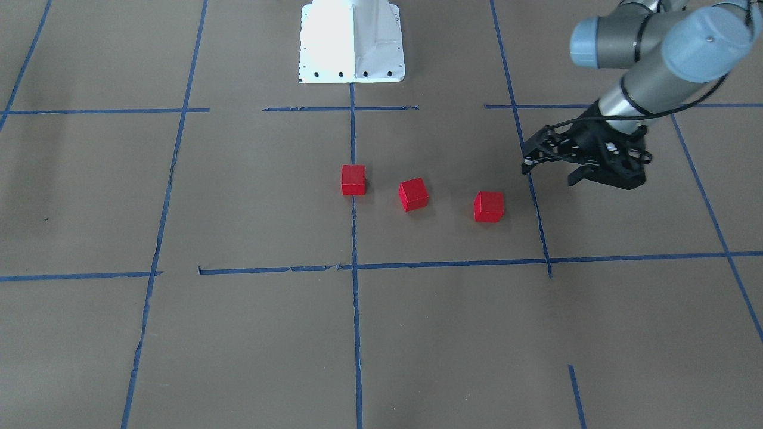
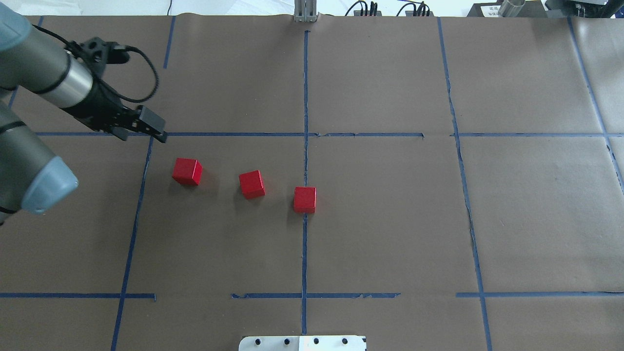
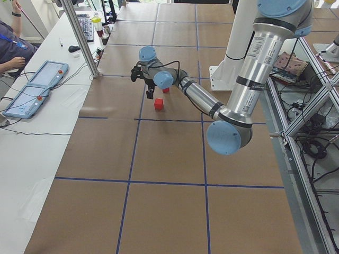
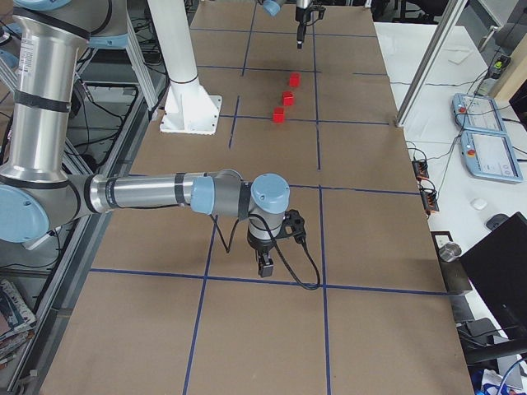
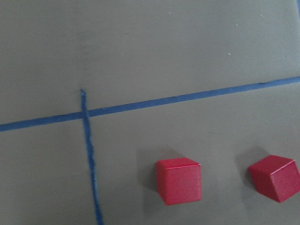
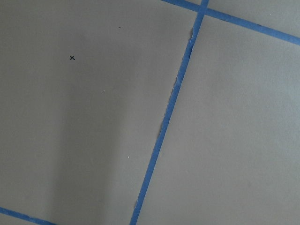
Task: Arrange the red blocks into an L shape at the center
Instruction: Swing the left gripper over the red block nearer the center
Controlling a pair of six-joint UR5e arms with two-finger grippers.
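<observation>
Spanning the whole overhead view, the brown-papered surface (image 2: 390,219) has its center (image 2: 336,229) mid-frame, split by blue tape (image 2: 304,243). At upper left the left gripper (image 2: 155,129) hangs with jaws spread, empty. Of the right gripper (image 4: 265,265) I cannot tell the jaws' state. Three red blocks (image 2: 252,184) lie apart in a slanting row, the rightmost on the center's tape line.

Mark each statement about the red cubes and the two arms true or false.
1. The three small matte red cubes touch one another. False: they lie apart in a slanted row.
2. One cube sits on the centre blue tape line. True.
3. The left arm's black tool grips a cube. False: it is open and empty, beside the end cube.
4. The right arm's tool is far from all cubes. True.
</observation>
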